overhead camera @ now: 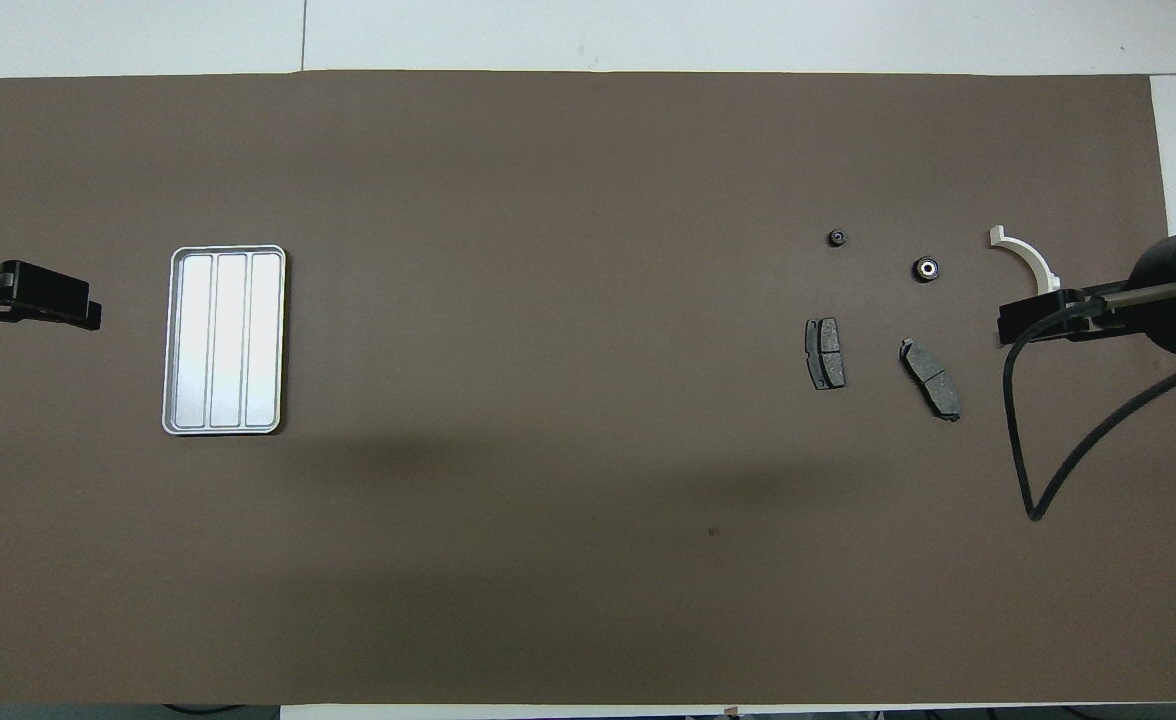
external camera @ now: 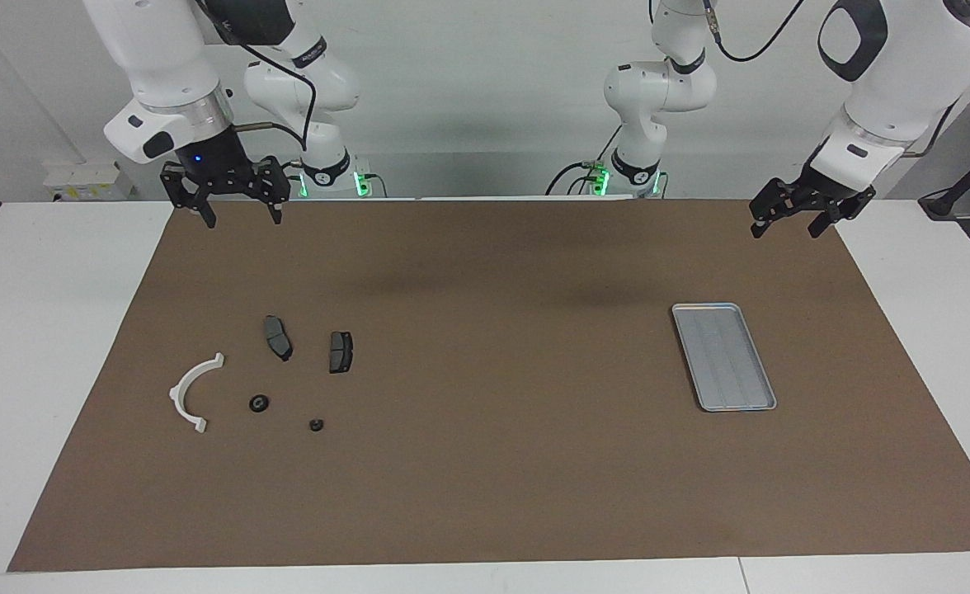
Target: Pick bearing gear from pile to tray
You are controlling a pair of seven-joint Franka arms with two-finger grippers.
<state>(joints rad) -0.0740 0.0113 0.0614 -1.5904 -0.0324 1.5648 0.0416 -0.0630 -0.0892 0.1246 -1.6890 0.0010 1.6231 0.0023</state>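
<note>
The pile lay toward the right arm's end of the counter: two pads, a white half-ring, a round black bearing and a smaller black piece, all apart on the brown mat. The tray sat well apart, toward the left arm's end. The right claw and the left claw hung open and empty over the mat's edge, nothing between parts and tray.

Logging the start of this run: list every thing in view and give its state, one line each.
Tray: empty, flat on the mat.
White half-ring: loose on the mat.
Two brake pads: flat, apart from each other.
Bigger black round piece: loose, untouched.
Smaller black round piece: loose, untouched.
Right gripper: open, empty, raised.
Left gripper: open, empty, raised.
</note>
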